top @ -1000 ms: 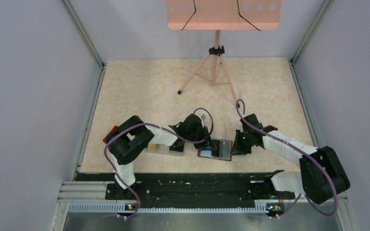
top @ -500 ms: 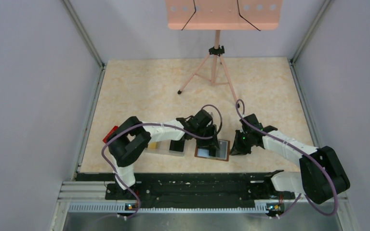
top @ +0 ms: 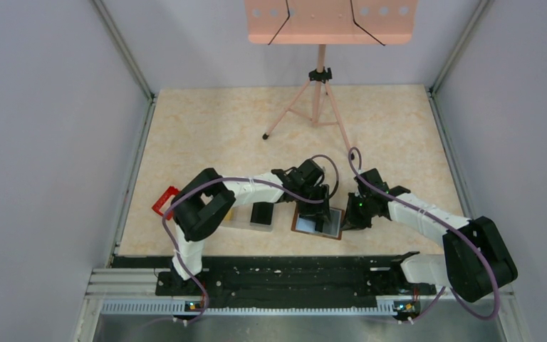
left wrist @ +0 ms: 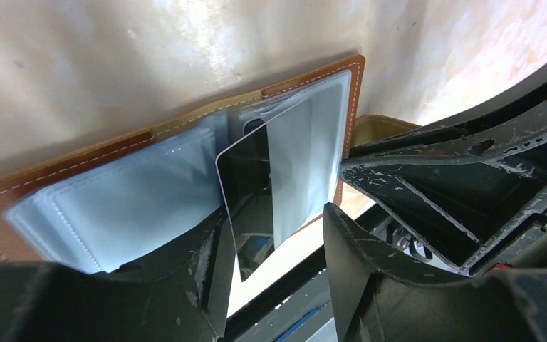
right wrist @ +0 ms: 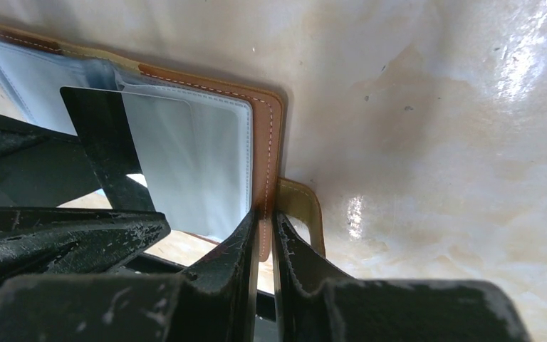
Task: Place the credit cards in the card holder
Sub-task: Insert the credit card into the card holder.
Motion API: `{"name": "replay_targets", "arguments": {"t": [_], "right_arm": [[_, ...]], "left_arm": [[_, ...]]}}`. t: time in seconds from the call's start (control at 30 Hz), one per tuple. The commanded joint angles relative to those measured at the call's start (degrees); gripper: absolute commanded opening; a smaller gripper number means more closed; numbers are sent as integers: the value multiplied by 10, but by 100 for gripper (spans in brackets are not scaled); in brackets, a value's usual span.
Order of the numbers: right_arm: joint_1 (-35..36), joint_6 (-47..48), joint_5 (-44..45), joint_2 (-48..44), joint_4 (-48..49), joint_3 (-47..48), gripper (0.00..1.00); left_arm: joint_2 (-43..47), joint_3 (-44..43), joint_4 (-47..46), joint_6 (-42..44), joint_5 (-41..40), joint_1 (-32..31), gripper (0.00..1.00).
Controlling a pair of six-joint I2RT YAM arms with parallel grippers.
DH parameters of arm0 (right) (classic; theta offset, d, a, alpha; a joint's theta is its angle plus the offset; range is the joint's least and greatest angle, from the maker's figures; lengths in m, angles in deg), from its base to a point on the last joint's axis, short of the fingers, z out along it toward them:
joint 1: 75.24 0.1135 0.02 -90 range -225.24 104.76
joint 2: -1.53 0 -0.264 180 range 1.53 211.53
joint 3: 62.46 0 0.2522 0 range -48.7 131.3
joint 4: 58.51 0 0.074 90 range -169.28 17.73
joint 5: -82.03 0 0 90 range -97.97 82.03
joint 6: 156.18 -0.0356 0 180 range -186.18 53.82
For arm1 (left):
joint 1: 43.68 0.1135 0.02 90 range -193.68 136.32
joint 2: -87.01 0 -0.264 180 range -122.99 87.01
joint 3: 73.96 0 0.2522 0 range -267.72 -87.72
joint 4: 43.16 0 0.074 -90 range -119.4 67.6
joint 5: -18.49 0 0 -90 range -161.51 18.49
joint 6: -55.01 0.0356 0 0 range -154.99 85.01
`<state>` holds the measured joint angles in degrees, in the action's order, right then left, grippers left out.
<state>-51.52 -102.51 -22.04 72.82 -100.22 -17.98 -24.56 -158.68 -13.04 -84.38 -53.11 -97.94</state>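
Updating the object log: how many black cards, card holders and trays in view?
black cards: 2, one at the card holder, one in the clear tray
card holder: 1
clear tray: 1
Total: 4

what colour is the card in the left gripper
Black, glossy thin flat card; clearest in the left wrist view.

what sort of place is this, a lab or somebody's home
Most likely a robot test cell in a lab: two arms bolted to a rail, plain grey panel walls boxing in the table, and a tripod holding a perforated board.
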Motion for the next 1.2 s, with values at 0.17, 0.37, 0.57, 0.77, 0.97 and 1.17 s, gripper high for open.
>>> {"name": "replay_targets", "arguments": {"t": [0.17,0.37,0.57,0.77,0.97,1.17], "right_arm": [[-3,9,-4,-16,4,13,12],[-3,9,-1,-18,4,8,12],[-3,7,-3,-14,10,3,12],[-3,6,-9,-12,18,-4,12],[-2,10,-15,-17,16,1,12],[-3,12,-4,-35,-11,17,12]], "left_arm": [[-11,-35,33,35,6,-11,55],[-9,-74,144,80,-67,-20,59],[-40,-94,146,83,-52,-27,59],[-57,-114,113,71,-16,-39,50],[-46,-115,64,64,26,-43,52],[-8,-100,87,76,-17,-43,57]]}}
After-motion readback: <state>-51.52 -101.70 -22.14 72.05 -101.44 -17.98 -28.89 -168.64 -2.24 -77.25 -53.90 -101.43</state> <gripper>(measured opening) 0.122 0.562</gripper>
